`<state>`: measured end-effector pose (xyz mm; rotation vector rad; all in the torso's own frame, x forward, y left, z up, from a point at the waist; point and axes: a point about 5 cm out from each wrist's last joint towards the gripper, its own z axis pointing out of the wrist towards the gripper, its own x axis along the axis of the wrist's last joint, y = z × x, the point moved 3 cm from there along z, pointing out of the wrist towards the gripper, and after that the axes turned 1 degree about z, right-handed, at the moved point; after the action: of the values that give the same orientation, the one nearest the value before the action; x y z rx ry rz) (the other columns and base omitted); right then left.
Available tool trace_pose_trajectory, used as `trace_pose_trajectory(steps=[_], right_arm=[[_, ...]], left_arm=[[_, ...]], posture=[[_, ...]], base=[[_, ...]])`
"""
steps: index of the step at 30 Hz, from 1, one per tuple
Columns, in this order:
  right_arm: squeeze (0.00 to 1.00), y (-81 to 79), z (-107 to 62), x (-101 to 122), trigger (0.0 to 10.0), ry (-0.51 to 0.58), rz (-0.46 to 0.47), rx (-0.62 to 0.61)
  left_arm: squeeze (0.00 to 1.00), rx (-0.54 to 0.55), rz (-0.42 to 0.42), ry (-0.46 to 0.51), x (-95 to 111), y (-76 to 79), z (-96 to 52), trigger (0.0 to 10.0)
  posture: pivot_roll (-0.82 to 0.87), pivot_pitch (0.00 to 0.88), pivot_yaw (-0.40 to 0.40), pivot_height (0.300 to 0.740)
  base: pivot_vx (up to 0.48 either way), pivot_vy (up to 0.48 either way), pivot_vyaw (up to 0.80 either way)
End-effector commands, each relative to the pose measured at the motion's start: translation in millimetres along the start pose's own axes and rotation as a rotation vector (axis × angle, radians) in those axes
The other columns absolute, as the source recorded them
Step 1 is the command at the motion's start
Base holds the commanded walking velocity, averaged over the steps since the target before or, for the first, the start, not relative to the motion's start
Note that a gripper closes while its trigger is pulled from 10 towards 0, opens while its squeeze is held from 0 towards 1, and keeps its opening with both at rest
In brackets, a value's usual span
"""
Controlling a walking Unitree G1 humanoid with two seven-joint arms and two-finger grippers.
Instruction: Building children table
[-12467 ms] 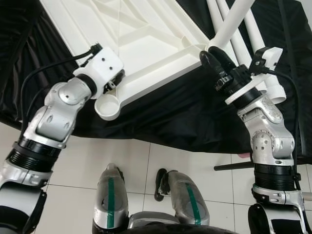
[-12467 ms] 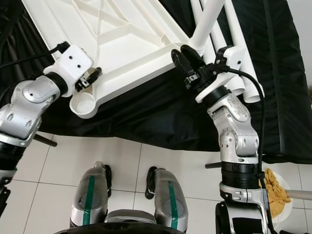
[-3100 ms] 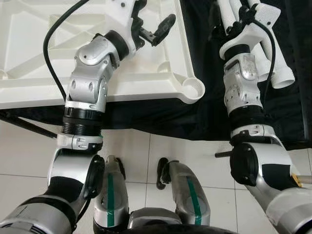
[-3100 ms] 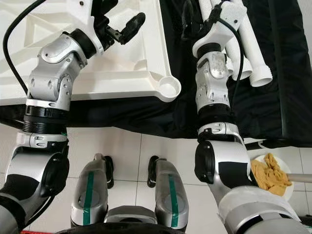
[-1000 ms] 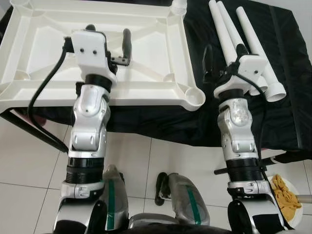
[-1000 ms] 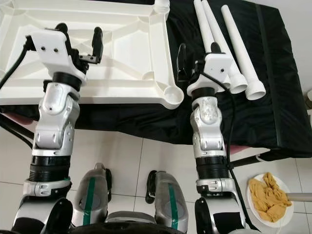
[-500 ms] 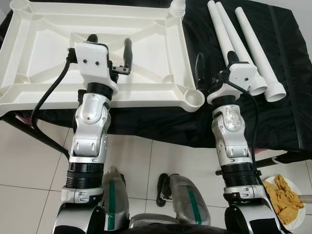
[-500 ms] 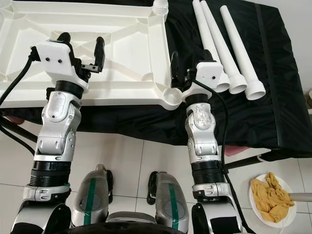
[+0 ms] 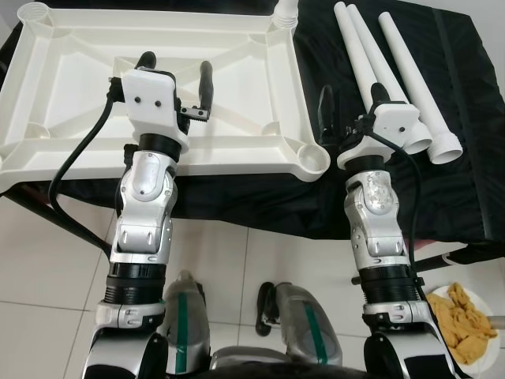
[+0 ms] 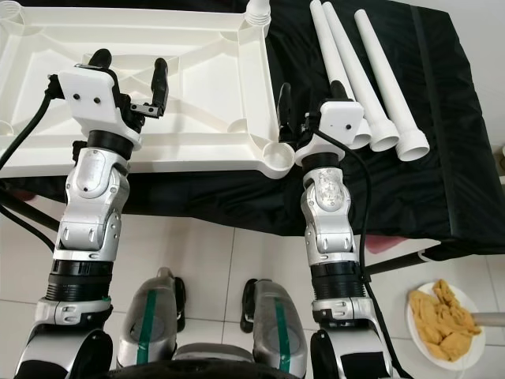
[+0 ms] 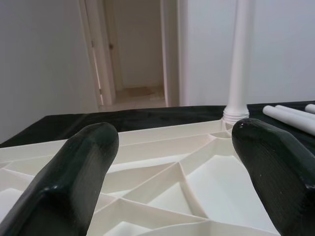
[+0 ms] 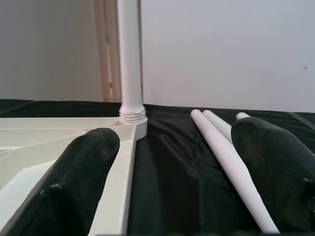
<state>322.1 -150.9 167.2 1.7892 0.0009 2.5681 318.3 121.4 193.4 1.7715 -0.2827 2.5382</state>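
Note:
A white plastic tabletop point(image 9: 237, 47) lies upside down on a table draped in black cloth. One white leg point(image 12: 129, 59) stands upright in its far right corner socket point(image 9: 286, 9). Three loose white legs point(image 9: 398, 55) lie side by side on the cloth to the right. My left gripper point(image 9: 176, 65) hangs open over the tabletop's ribbed underside, holding nothing. My right gripper point(image 9: 350, 99) is open too, over the cloth between the near right corner socket point(image 9: 313, 158) and the loose legs.
A plate of yellow pieces point(image 9: 465, 324) sits on the white tiled floor at the lower right. A black table strut point(image 9: 438, 257) sticks out under the cloth's edge. A doorway point(image 11: 133, 49) shows beyond the table.
Twelve seconds ago both grippers were at the skewed tabletop. It now lies square and both grippers are open and off it. In the last half second almost nothing moved.

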Motion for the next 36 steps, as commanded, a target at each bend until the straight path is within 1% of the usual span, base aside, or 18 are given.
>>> trace_pose_trajectory(steps=[1,3,5,7,8,12,14,15,20,23,25,26,27,28,29,30,33,36], right_arm=[[0.00,3.7,1.0,-3,10.0,-0.016,0.000,-0.019],[0.00,7.1,1.2,-6,10.0,-0.037,-0.002,-0.042],[0.00,18.4,2.3,-15,10.0,-0.090,-0.007,-0.116],[0.00,28.1,3.6,-20,10.0,-0.127,0.014,-0.173],[0.00,30.2,3.8,-21,10.0,-0.131,0.019,-0.185],[0.00,34.3,4.0,-21,10.0,-0.133,0.027,-0.208],[0.00,39.0,2.4,-26,10.0,-0.163,0.081,-0.242],[0.00,40.4,-1.3,-28,10.0,-0.162,0.089,-0.250],[0.00,37.9,-10.8,-32,10.0,-0.159,0.093,-0.227],[0.00,38.6,-11.5,-35,10.0,-0.174,0.135,-0.244],[0.00,38.9,-9.4,-34,10.0,-0.169,0.133,-0.251],[0.00,41.5,-2.8,-30,10.0,-0.163,0.140,-0.273],[0.00,45.1,11.3,-24,10.0,-0.158,0.154,-0.298],[0.00,45.1,11.3,-24,10.0,-0.158,0.154,-0.298],[0.00,46.7,16.7,-22,10.0,-0.165,0.152,-0.308],[0.00,46.7,16.7,-22,10.0,-0.165,0.152,-0.308],[0.00,46.9,25.7,-22,10.0,-0.195,0.151,-0.304],[0.00,47.8,28.5,-21,10.0,-0.204,0.142,-0.299]], left_arm=[[0.00,0.016,0.002,-0.016,-3,-3.1,1.8,10.0],[0.00,0.021,0.009,-0.012,-1,-5.7,3.7,10.0],[0.00,0.043,0.018,-0.010,2,-11.7,6.2,10.0],[0.00,0.052,0.020,-0.013,3,-12.8,6.5,10.0],[0.00,0.053,0.021,-0.014,3,-12.6,6.2,10.0],[0.00,0.042,0.028,-0.011,4,-10.9,6.1,10.0],[0.00,0.027,0.040,-0.013,3,-9.7,6.3,10.0],[0.00,0.026,0.045,-0.011,4,-10.9,6.9,10.0],[0.00,0.023,0.057,-0.014,5,-12.6,8.7,10.0],[0.00,0.018,0.055,-0.027,1,-11.7,9.1,10.0],[0.00,0.016,0.059,-0.028,1,-11.9,9.3,10.0],[0.00,0.015,0.062,-0.025,2,-12.1,10.2,10.0],[0.00,0.013,0.065,-0.018,5,-12.9,11.3,10.0],[0.00,0.013,0.065,-0.018,5,-12.9,11.3,10.0],[0.00,0.015,0.071,-0.019,5,-13.2,11.4,10.0],[0.00,0.015,0.071,-0.019,5,-13.2,11.4,10.0],[0.00,0.023,0.077,-0.024,4,-14.3,10.6,10.0],[0.00,0.024,0.073,-0.021,5,-13.4,10.1,10.0]], posture=[[0.09,0.044,-0.006,0.740],[0.09,0.047,-0.008,0.740],[0.10,0.054,-0.001,0.740],[0.11,0.057,0.003,0.740],[0.10,0.056,0.003,0.740],[0.10,0.057,0.003,0.740],[0.10,0.056,0.003,0.740],[0.10,0.056,0.006,0.740],[0.11,0.044,0.013,0.740],[0.11,0.044,0.013,0.740],[0.11,0.044,0.013,0.740],[0.11,0.045,0.010,0.740],[0.12,0.044,0.008,0.740],[0.12,0.044,0.008,0.740],[0.12,0.043,0.007,0.740],[0.12,0.043,0.007,0.740],[0.12,0.044,-0.002,0.740],[0.12,0.046,-0.007,0.740]], base=[[0.000,0.000,0.00],[0.000,0.000,0.00],[0.000,0.000,0.00],[0.000,0.000,0.00],[0.000,0.000,0.00],[0.000,0.000,0.00],[0.000,0.000,0.00],[0.000,0.000,0.00],[0.000,0.000,0.00],[0.000,0.000,0.00],[0.000,0.000,0.00],[0.000,0.000,0.00],[0.000,0.000,0.00],[0.000,0.000,0.00],[0.000,0.000,0.00],[0.000,0.000,0.00],[0.000,0.000,0.00],[0.000,0.000,0.00]])
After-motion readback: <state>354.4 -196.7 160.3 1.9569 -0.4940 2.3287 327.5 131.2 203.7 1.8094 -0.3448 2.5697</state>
